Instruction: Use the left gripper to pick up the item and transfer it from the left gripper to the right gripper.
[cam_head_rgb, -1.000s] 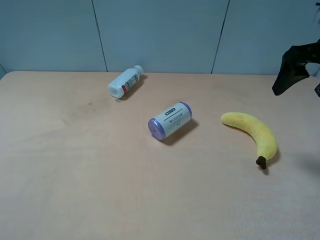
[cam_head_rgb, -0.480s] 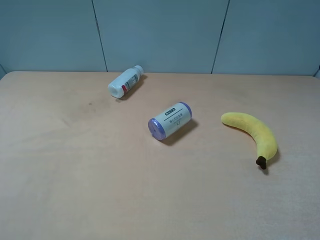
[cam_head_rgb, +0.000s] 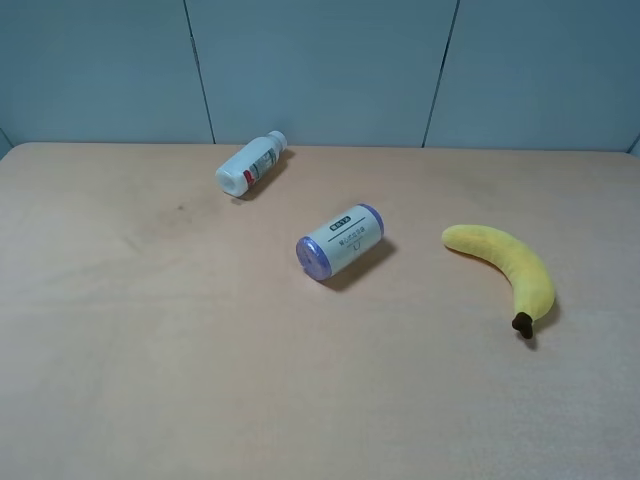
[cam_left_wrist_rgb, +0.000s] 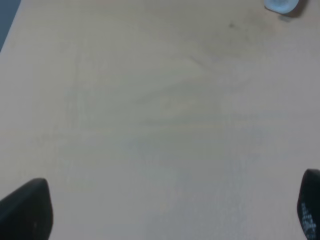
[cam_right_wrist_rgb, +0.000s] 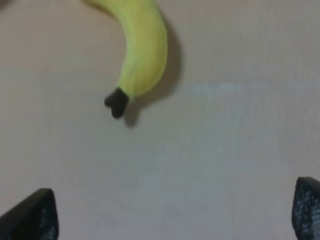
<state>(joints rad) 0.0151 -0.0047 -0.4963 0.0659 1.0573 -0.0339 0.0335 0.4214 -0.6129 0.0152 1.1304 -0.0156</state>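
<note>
The yellow banana (cam_head_rgb: 510, 267) lies on the tan table (cam_head_rgb: 150, 350) at the right, its dark stem tip toward the front. It also shows in the right wrist view (cam_right_wrist_rgb: 140, 47). My right gripper (cam_right_wrist_rgb: 175, 210) is open, its fingertips (cam_right_wrist_rgb: 32, 217) wide apart over bare table, apart from the banana's stem. My left gripper (cam_left_wrist_rgb: 170, 207) is open over bare table on the left side, its fingertips (cam_left_wrist_rgb: 27, 210) empty. Neither gripper shows in the exterior high view.
A cream can with purple ends (cam_head_rgb: 340, 242) lies on its side mid-table. A white pill bottle (cam_head_rgb: 250, 165) lies at the back left; its end shows in the left wrist view (cam_left_wrist_rgb: 282, 5). A blue-grey wall (cam_head_rgb: 320, 70) stands behind the table.
A black arm part seen at the far right edge one second ago has left the exterior high view. The banana, can and bottle have not moved.
</note>
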